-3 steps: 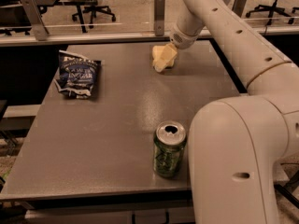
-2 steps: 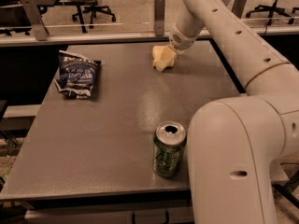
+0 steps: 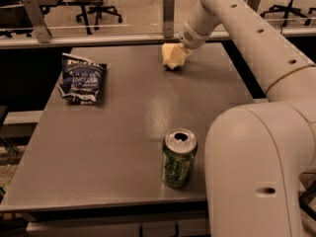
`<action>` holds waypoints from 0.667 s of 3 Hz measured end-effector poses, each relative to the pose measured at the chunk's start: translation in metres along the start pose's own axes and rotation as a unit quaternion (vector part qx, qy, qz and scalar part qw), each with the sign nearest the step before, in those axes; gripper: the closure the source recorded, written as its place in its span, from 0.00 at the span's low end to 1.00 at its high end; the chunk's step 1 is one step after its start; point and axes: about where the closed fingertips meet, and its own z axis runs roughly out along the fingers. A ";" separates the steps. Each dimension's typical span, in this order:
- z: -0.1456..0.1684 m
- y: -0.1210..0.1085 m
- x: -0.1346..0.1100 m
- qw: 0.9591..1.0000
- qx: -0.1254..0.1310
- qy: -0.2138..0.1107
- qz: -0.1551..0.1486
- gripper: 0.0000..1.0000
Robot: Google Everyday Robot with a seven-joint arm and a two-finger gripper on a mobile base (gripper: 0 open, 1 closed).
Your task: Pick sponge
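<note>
The end effector (image 3: 175, 58) sits at the far edge of the table (image 3: 123, 132), grip indiscernible; green can (image 3: 178, 158) label illegible.

Crumpled dark blue chip bag (image 3: 81, 78) lying at left of grey table (image 3: 108, 147). 1 green can (image 3: 179, 158) upright near front edge, top opened. Office chairs (image 3: 98, 9) beyond rail (image 3: 89, 31).

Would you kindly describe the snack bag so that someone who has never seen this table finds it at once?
On the grey table, look to the far left of the view, well away from the claw at the far edge. A crumpled dark blue snack bag lies flat there, unlike the upright green can near the front edge.
</note>
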 end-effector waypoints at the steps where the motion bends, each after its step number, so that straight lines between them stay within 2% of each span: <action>1: -0.033 0.018 -0.018 0.999 -0.002 -0.029 -0.029 1.00; 2: -0.055 0.033 -0.030 0.998 -0.006 -0.040 -0.052 1.00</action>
